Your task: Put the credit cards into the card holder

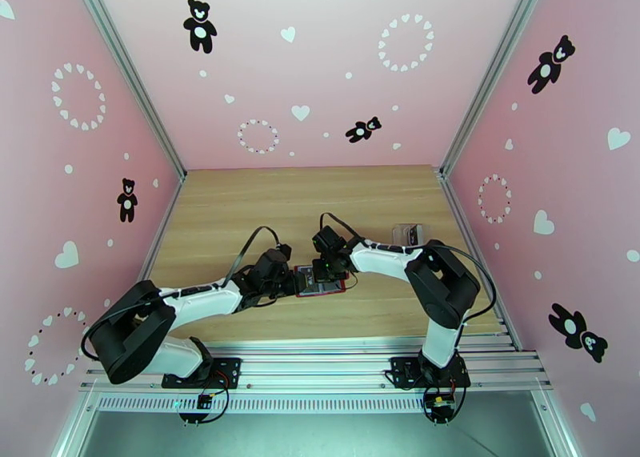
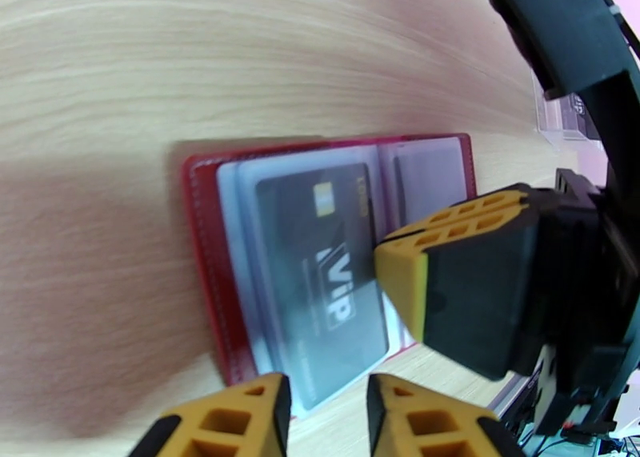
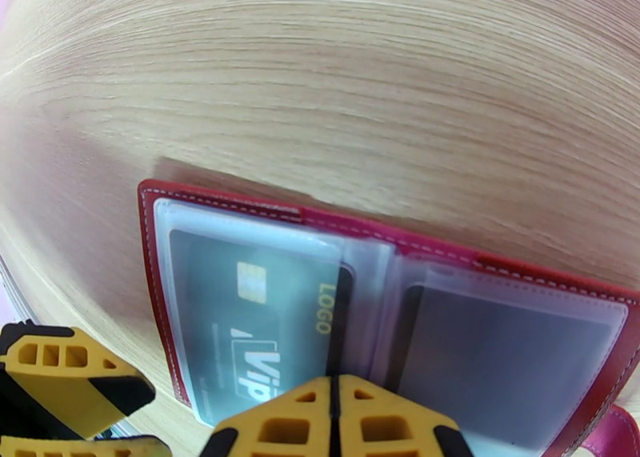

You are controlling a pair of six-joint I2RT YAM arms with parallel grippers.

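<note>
Left gripper (image 2: 326, 398): your fingers stand narrowly apart, empty, at card holder (image 2: 200, 234) edge.
Right gripper (image 3: 332, 394): fingers pressed together over centre fold, beside sleeved credit card (image 3: 240, 306).
Room: table (image 3: 360, 74) runs wide beyond far edge.

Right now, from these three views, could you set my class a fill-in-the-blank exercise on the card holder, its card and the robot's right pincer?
1. The card holder is not folded shut: it lies ___ on the wooden table.
2. The credit card tucked inside it bears the big white letters ___.
3. The right pincer has its fingertips pressed ___, with no gap between them.
4. The card holder's stitched cover is coloured ___.

Missing words: open; VIP; together; red.
</note>
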